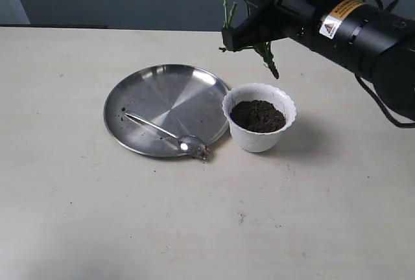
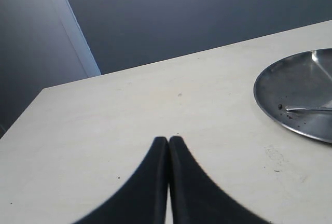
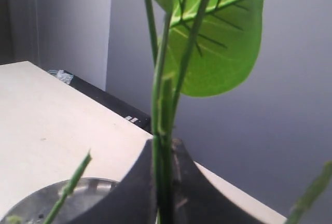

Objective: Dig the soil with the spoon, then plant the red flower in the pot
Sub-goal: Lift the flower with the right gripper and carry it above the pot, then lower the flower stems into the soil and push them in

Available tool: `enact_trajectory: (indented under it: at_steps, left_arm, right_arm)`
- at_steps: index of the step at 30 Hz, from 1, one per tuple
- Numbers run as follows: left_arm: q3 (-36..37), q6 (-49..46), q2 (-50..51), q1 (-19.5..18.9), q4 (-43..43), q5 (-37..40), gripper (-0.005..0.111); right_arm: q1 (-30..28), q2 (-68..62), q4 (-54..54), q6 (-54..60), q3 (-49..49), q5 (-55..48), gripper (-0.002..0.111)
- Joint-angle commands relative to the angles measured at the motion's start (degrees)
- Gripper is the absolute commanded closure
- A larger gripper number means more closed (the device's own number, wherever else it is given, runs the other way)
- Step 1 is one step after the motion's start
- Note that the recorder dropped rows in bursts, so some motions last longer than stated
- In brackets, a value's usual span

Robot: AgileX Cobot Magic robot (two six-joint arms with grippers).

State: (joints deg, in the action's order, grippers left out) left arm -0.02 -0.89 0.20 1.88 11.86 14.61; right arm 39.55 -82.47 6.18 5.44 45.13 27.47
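Above the pot, the right gripper clamps the flower by its stems, tip clear of the soil. A skewed descent could buckle the thin stems or tip the pot. The left gripper is closed, empty; the spoon lies on the plate.

Dark soil inside white pot

We log the plate as brushed metal, shiny, with fine circular marks. The spoon is polished metal, mirror-bright. The pot is smooth white plastic. The soil is dark, crumbly and rough. The bench is pale, matt and lightly scuffed. The flower leaf looks like green plastic with a faint sheen. The left tool and right tool are matt black.
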Motion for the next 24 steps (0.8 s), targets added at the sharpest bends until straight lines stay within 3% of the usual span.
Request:
enact_trajectory:
  at_steps: [1,14,24]
  left_arm:
    - [0.0,0.3,-0.2,0.0,-0.2,-0.7,0.106]
    - [0.0,0.3,-0.2,0.0,-0.2,-0.7,0.106]
    - [0.0,0.3,-0.2,0.0,-0.2,-0.7,0.106]
  right_arm:
    - [-2.8,-0.2,19.0,-19.7,-0.7,6.3,0.109]
    - [-14.0,-3.5,43.0,-47.7,-0.8,21.4,0.109]
    - [-22.0,-11.1,46.3,-49.0,-1.3,35.3,0.109]
